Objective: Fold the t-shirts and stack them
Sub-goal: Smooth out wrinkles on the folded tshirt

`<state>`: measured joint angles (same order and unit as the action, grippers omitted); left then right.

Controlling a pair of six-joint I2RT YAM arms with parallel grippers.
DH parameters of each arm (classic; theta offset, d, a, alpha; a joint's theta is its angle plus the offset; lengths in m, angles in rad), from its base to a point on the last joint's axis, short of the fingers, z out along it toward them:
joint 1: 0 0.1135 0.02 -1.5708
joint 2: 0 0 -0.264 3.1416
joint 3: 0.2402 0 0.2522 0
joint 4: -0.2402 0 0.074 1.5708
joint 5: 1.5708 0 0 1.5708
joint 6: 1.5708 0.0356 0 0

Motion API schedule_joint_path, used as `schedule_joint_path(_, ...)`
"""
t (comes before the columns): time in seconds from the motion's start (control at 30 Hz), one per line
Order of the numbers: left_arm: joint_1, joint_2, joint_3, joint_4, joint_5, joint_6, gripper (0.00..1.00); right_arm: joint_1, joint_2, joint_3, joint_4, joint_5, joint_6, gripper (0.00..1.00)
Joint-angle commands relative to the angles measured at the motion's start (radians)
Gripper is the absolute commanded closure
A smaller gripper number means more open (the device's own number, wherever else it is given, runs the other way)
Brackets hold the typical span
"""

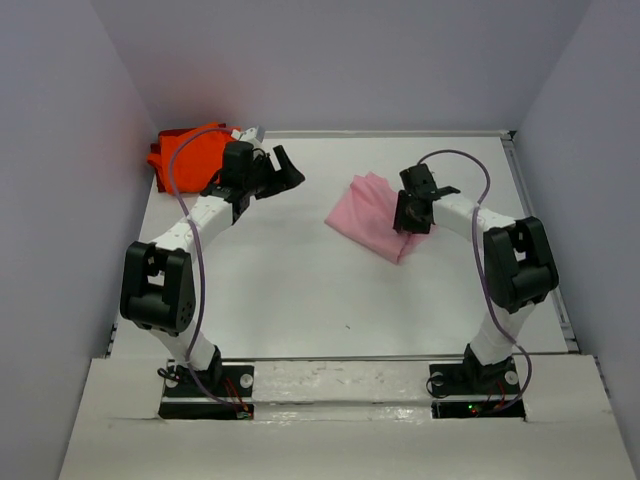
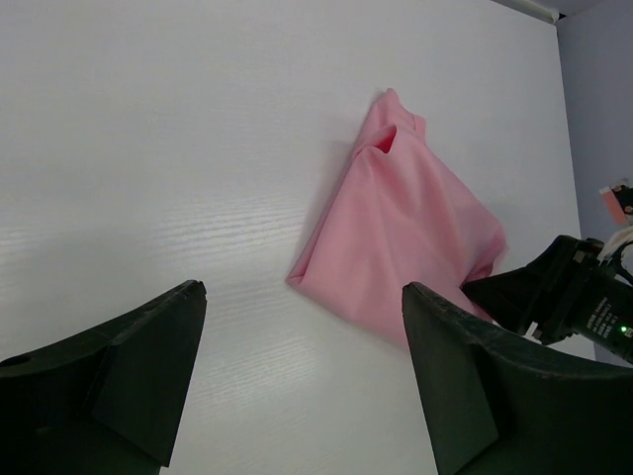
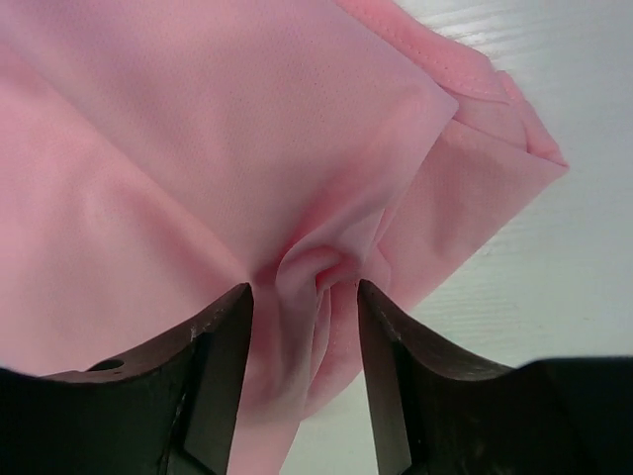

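Black fingers [image 3: 223, 376] of the right gripper [image 3: 305, 297] stand partway apart with a raised ridge of the pink shirt [image 3: 247, 129] bunched between them, and this gripper is about half open and opening. The shirt lies loosely folded and roughly triangular on the right half of the desk [image 1: 300, 280], its layered hem edges showing past the fingers. From above, the right gripper [image 1: 412, 215] sits over the shirt's right edge and covers part of the pink shirt [image 1: 365, 215].

Across the bare middle of the desk, the left gripper [image 1: 285, 170] is well apart from the pink shirt, its jaws spread wide and holding nothing. Its own camera looks between the fingers [image 2: 138, 366] toward the pink shirt [image 2: 406, 237].

Behind the left arm, the orange shirt [image 1: 190, 155] lies crumpled in the far left corner, against the wall [image 1: 80, 150]. The left arm's wrist overlaps its right edge in the top view; whether they touch I cannot tell.
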<state>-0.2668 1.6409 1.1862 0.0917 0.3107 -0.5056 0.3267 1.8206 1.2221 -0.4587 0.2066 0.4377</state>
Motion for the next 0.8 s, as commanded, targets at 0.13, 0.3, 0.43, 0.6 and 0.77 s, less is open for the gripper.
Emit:
schedule_joint_path(0.13,0.000,-0.007,0.039,0.016,0.031,0.004,0.11,-0.003,-0.107,0.092,-0.024,0.016,-0.022,0.45)
schedule_joint_path(0.3,0.000,-0.009,0.038,0.017,0.034,0.003,0.11,-0.003,0.006,0.166,-0.014,0.034,-0.016,0.46)
schedule_joint_path(0.43,0.001,-0.006,0.039,0.017,0.042,0.001,0.11,-0.003,0.077,0.180,-0.005,0.078,-0.014,0.46)
schedule_joint_path(0.6,0.001,-0.006,0.039,0.017,0.042,0.002,0.11,-0.003,0.095,0.192,-0.018,0.157,-0.014,0.46)
schedule_joint_path(0.77,0.001,-0.001,0.043,0.016,0.044,0.003,0.10,-0.003,0.039,0.191,-0.035,0.174,-0.022,0.46)
